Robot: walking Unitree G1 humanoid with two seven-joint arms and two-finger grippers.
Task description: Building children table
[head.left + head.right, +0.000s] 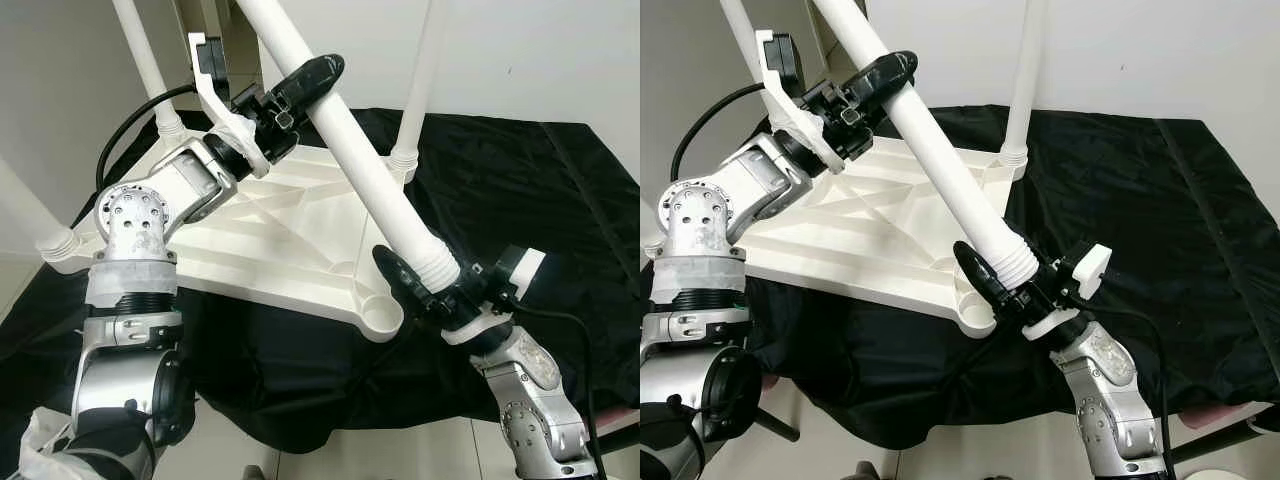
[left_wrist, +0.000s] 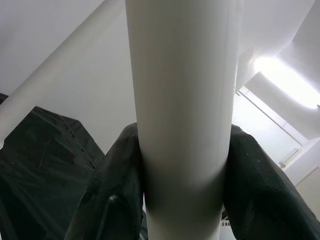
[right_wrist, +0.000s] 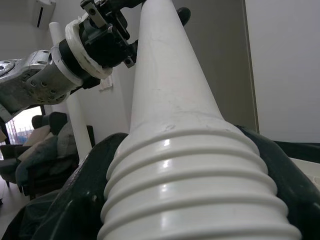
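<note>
Black cloth (image 1: 560, 200): dark sheet spread under the whole assembly; it reaches the near edge, where pale floor shows below.
Tabletop (image 1: 280, 250): white ribbed panel lying underside up on the cloth, corners moulded as round sockets.
Fitted legs: three white legs already stand upright in the far and left corners, e.g. the far-right one (image 1: 420, 80), the far-left one (image 1: 140, 60) and the left one (image 1: 30, 215).
Loose leg (image 1: 350, 150): the fourth white leg, held slanted over the panel, its ribbed threaded end (image 1: 440, 262) low, just beside and above the near corner.
Empty socket (image 1: 380, 315): round cup at the near corner, still unfilled; the step in hand appears to be seating the leg here.
Left gripper (image 1: 300, 85): clamped around the upper shaft of the loose leg, a black finger pressed on either side.
Right gripper (image 1: 425, 290): closed around the threaded collar, directly next to the socket.
Technique: bring the leg upright first, centre the thread over the cup, then lower and turn; a tilted entry would likely cross-thread or jam.
Obstruction: the right gripper's fingers (image 1: 395, 275) cover the thread that must enter the cup, so the grip probably needs shifting upward.
</note>
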